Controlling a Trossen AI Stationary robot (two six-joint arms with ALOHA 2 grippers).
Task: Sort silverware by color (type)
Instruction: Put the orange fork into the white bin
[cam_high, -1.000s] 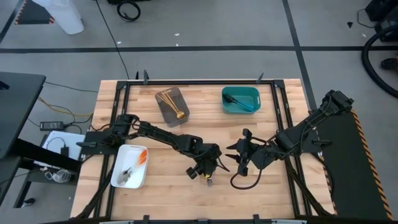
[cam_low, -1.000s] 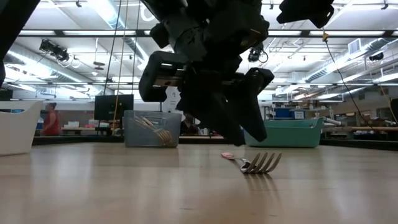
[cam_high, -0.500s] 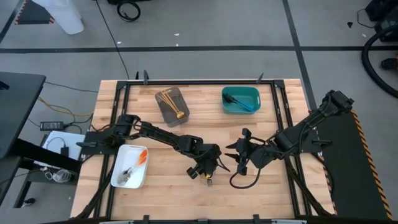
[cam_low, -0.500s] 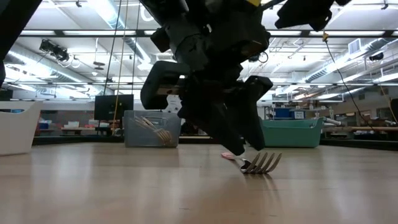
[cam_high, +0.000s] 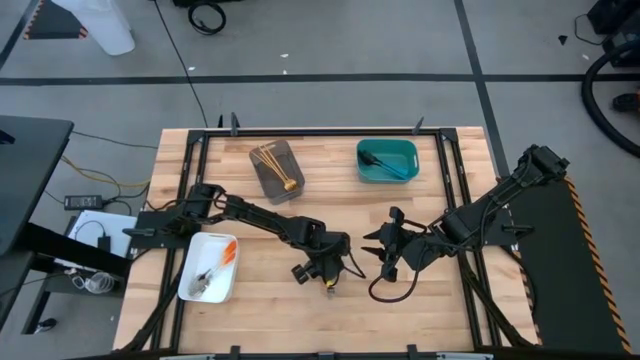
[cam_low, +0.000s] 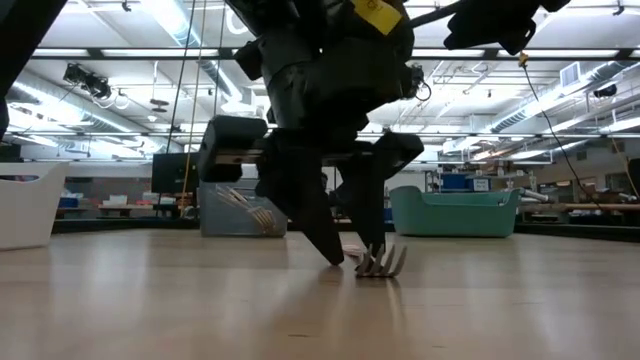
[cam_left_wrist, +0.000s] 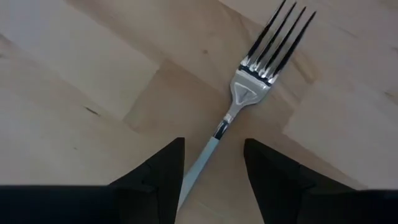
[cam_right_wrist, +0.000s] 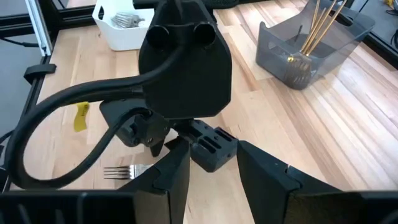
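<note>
**Operator:** Where do your pincers stand relative to the fork?

**Inspector:** Your left pincer (cam_left_wrist: 213, 171) is down over the slim fork with a pale blue handle and silver tines (cam_left_wrist: 249, 93), which lies flat on the wooden tabletop (cam_high: 260, 290). Its fingers are spread, one on each side of the handle, not clamped on it. In the low view the fingertips (cam_low: 330, 250) reach the tabletop just beside the tines.

**Operator:** And the right?

**Inspector:** Your right pincer (cam_high: 385, 250) hangs near the fork, fingers parted, holding nothing.
</note>
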